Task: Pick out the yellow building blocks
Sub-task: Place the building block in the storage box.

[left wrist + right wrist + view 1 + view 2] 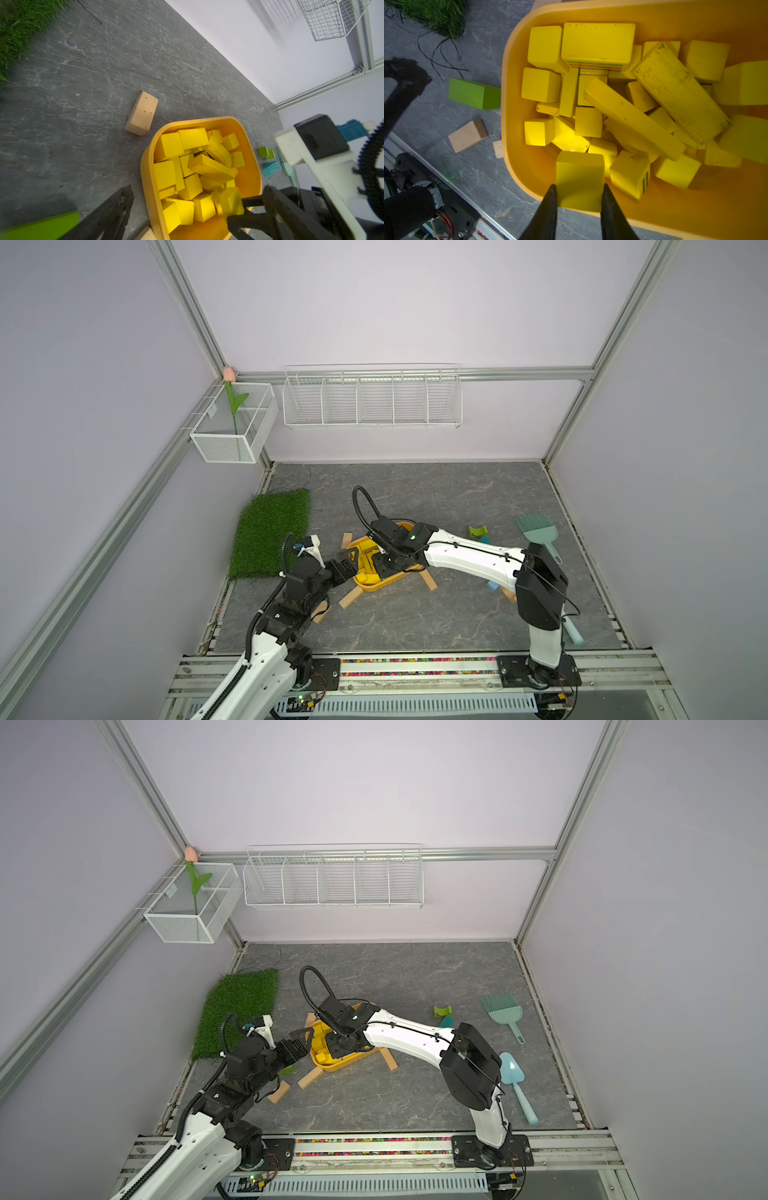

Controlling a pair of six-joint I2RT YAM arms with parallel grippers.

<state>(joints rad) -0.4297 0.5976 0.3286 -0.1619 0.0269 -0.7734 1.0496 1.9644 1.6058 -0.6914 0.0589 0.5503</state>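
Gripping yellow block [579, 170] in part-closed right tool [579, 185] over near rim of tub [508, 108], pile [633, 116] just ahead; left tool [197, 188] spread wide, empty, beside tub.

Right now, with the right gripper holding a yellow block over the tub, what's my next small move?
Probably open the right gripper and let the yellow block drop: it seems to hang just inside the tub's rim, above the other yellow blocks already piled there.
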